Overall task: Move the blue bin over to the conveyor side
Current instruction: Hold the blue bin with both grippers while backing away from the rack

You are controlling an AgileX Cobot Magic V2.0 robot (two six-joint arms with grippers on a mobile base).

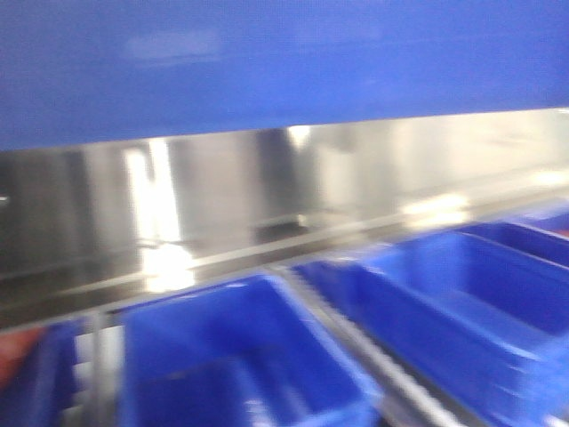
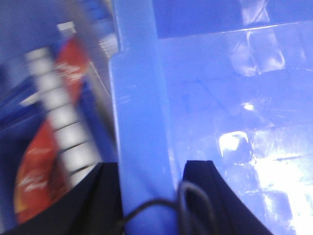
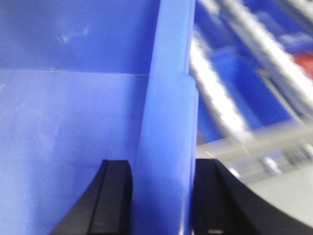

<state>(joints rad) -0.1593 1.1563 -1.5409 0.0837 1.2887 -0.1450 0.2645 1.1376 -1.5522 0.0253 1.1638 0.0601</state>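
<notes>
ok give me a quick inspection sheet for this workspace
surface: rollers under the lower bins; belt not seen
job's things: blue bin fills the top of the front view, blurred
clutter: smaller bins on the rollers; red packet left of the bin wall
grippers: left gripper and right gripper each shut on the blue bin, one finger on either side of its wall
cables: black cable loops across the left gripper
surroundings: steel panel behind; otherwise nothing seen
</notes>
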